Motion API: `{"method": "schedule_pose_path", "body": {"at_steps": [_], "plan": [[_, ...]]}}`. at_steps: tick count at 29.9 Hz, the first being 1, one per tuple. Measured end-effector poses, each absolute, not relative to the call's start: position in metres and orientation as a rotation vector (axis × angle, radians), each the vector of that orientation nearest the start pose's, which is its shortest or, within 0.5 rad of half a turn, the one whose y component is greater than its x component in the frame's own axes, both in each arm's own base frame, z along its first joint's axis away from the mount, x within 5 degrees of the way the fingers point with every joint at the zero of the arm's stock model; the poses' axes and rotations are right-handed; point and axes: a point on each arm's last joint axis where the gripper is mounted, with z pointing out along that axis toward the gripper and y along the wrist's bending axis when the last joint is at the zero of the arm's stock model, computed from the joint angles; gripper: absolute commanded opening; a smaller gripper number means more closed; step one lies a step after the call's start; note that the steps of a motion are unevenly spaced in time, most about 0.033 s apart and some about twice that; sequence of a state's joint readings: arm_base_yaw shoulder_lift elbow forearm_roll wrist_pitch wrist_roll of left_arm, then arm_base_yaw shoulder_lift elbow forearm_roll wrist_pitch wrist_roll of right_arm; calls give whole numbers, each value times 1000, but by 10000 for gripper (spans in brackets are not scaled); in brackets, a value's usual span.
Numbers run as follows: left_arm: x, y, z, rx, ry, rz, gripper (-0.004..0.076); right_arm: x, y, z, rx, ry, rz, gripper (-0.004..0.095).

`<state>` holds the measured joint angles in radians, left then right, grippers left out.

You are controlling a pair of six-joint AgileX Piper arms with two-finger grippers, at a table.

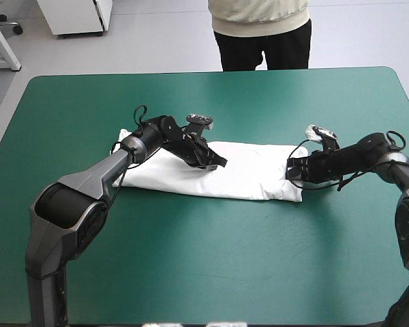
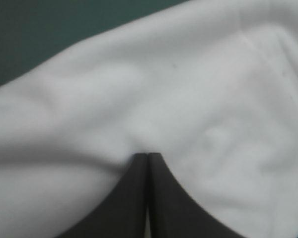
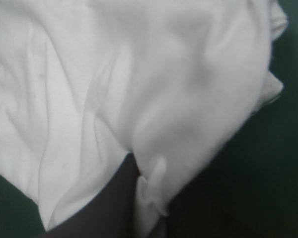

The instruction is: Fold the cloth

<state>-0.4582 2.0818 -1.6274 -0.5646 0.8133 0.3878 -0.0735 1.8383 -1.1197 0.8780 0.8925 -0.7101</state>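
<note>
The white T-shirt (image 1: pixel 249 176) lies as a long folded strip across the middle of the teal-green cover (image 1: pixel 204 266). My left gripper (image 1: pixel 217 162) rests low on the strip's middle. In the left wrist view its black fingers meet in a point (image 2: pixel 148 156) with T-shirt (image 2: pixel 203 89) creases running into the tip, so it is shut on the cloth. My right gripper (image 1: pixel 290 170) is at the strip's right end. In the right wrist view a fold of the T-shirt (image 3: pixel 139 74) sits pinched between its fingers (image 3: pixel 141 173).
The cover shows as a broad band between the shirt and the table's near edge, and a narrower band toward the far edge (image 1: pixel 211 73). The right arm's forearm (image 1: pixel 347 158) lies low over the cover, right of the shirt.
</note>
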Motion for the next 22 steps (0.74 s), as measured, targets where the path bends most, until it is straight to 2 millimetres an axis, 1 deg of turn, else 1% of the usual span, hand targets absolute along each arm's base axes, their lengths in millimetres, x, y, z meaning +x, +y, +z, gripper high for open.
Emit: {"method": "schedule_pose_path", "body": {"at_steps": [4, 8, 11, 15, 17, 22], "plan": [[390, -231, 206, 718, 2602, -675, -9, 350, 27, 185, -97, 2694, 855, 0], [390, -231, 206, 723, 2601, -668, -9, 347, 27, 191, -127, 2672, 825, 0], [390, -231, 207, 724, 2599, -666, -9, 345, 26, 203, -159, 2631, 783, 0], [391, -231, 207, 720, 2596, -665, -9, 338, 25, 226, -195, 2560, 740, 0], [391, -231, 207, 719, 2595, -664, -9, 336, 26, 235, -205, 2536, 732, 0], [392, -232, 207, 711, 2581, -659, -9, 334, 29, 243, -204, 2503, 745, 0]]}}
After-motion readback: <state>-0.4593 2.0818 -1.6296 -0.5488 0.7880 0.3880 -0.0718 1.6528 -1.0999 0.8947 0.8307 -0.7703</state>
